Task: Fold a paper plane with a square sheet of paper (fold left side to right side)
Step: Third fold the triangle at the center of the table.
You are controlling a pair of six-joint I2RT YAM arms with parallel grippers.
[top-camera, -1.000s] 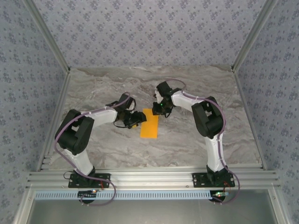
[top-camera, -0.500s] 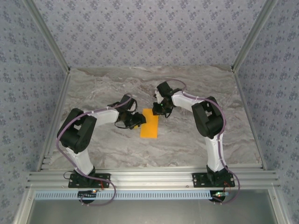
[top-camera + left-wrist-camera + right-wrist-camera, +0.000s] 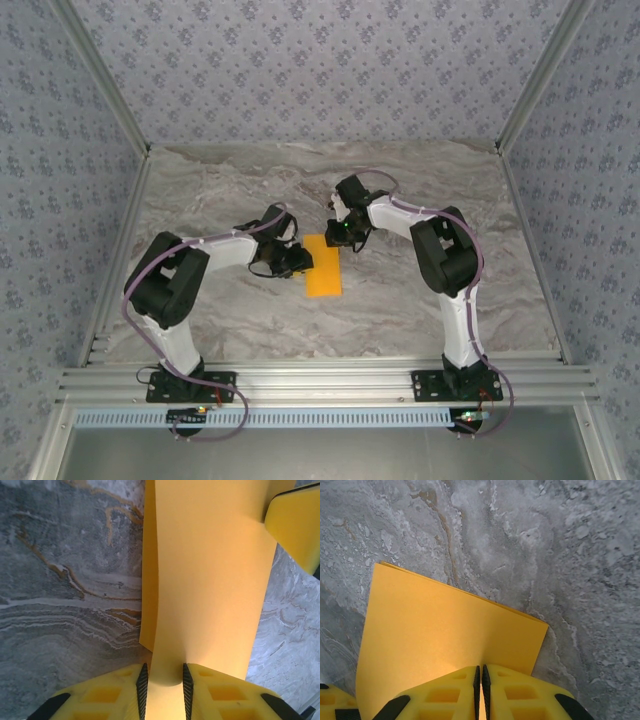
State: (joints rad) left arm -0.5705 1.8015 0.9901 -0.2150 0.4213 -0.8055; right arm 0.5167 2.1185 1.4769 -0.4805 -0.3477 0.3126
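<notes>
Starting from the paper's left side: the left gripper (image 3: 163, 672) is sitting right at that edge with its jaws pulled in narrow. A little hump of paper is bulging up between the pads (image 3: 142, 685), and I honestly can't tell if it's actually clamping that hump or just crowding it. The square sheet of paper (image 3: 323, 268) itself is lying on the desk (image 3: 420, 320). It's looking like a tall rectangle with a second layer peeking out from under the top one, so I'm guessing the left-to-right fold is already in. The top layer is lifting a bit by the left gripper while the rest is lying flat. Handling-wise, I'm thinking this stuff is featherlight and floppy, and it's going to slide on that smooth marble-look surface the second something nudges it. It's also going to hold any crease or dent it gets, so a sloppy pinch is going to show. The best place to grab is looking like a free edge or corner where a layer is lifting off the desk, with another spot pinned down. That's roughly what's happening at the paper's far right corner: the right gripper (image 3: 480, 670) is resting there with its jaws closed to a hairline slit, tips sitting on the sheet. I can't tell whether any paper is in that slit.
</notes>
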